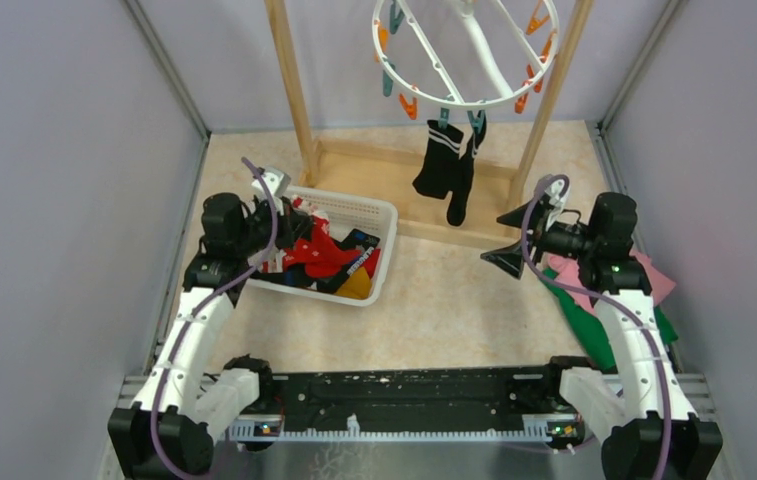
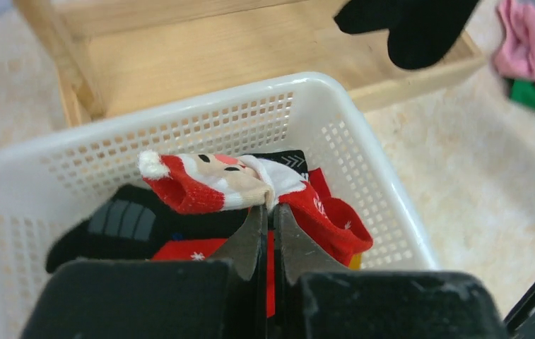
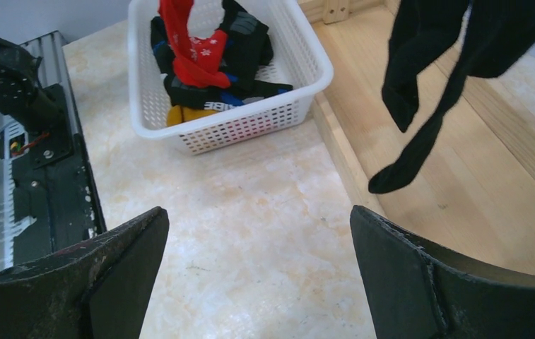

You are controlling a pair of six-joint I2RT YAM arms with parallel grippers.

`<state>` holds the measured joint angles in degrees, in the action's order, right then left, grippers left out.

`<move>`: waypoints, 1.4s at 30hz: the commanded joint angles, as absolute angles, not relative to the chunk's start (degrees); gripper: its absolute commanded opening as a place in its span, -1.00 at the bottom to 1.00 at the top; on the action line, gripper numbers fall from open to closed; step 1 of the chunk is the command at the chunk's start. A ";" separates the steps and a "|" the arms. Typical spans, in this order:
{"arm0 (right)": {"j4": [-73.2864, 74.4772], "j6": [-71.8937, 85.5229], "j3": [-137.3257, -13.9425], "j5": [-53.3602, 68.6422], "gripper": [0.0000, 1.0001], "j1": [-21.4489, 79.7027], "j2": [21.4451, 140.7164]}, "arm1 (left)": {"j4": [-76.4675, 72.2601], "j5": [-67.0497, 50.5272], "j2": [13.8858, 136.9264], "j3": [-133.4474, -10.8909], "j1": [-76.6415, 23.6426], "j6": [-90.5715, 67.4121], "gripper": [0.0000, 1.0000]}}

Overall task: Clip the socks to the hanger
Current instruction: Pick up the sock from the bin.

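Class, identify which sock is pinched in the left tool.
The red Santa-face sock, held above the white basket; others lie loose inside it, and the black pair hangs from the hanger.

Top of the hanger (image 1: 474,103) cut off by the frame's edge, my left claw (image 2: 270,210), its tips partly lost in the red sock (image 2: 201,187), yellow sock (image 1: 356,286) mostly under others, pink cloth (image 2: 533,42) blurred, perhaps crumpled

White basket (image 1: 354,199), wooden rack (image 1: 290,80), pink and green cloths (image 1: 582,318)
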<state>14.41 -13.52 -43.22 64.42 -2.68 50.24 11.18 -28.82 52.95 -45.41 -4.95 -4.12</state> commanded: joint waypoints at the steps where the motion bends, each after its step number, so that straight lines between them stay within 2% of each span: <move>1: 13.60 -17.30 -46.57 72.12 0.97 -0.74 49.05 | 6.41 -43.58 51.95 -47.65 -4.75 17.89 -1.00; 5: 11.01 -16.86 -46.54 71.58 0.97 5.64 48.52 | -12.96 -53.72 50.25 -41.32 -5.47 10.72 -1.00; 7: 8.33 -14.40 -46.38 69.86 0.97 9.29 48.72 | -23.51 -53.55 49.38 -37.72 -8.27 5.59 -1.00; 9: 3.54 -9.50 -46.00 67.24 0.97 12.41 49.49 | -29.55 -47.94 49.22 -35.08 -13.42 3.33 -1.00; 14: -5.32 2.87 -47.38 58.44 0.97 19.37 52.36 | -31.31 -29.76 52.73 -38.26 -32.47 2.29 -1.00; 17: -8.68 7.60 -48.33 55.58 0.97 22.62 54.68 | -32.86 -24.49 56.21 -40.74 -41.08 4.01 -1.00; 19: -10.27 9.96 -49.27 55.09 0.97 23.50 55.89 | -33.36 -25.15 58.24 -42.30 -44.00 7.21 -1.00; 27: -6.07 7.35 -50.14 58.56 0.97 23.35 55.21 | -33.15 -35.16 61.85 -46.33 -45.18 9.81 -1.00; 34: -1.20 0.64 -47.99 62.29 0.97 21.91 52.75 | -33.77 -16.86 58.75 -45.55 -44.78 -5.06 -1.00; 42: -11.72 5.85 -43.17 57.16 0.97 22.31 53.11 | -40.69 -23.16 57.81 -44.67 -44.74 -13.87 -1.00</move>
<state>-5.61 4.51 -44.36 60.25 22.24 53.23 -34.63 -21.10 59.11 -43.97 -44.71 -8.03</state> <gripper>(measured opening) 0.985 0.014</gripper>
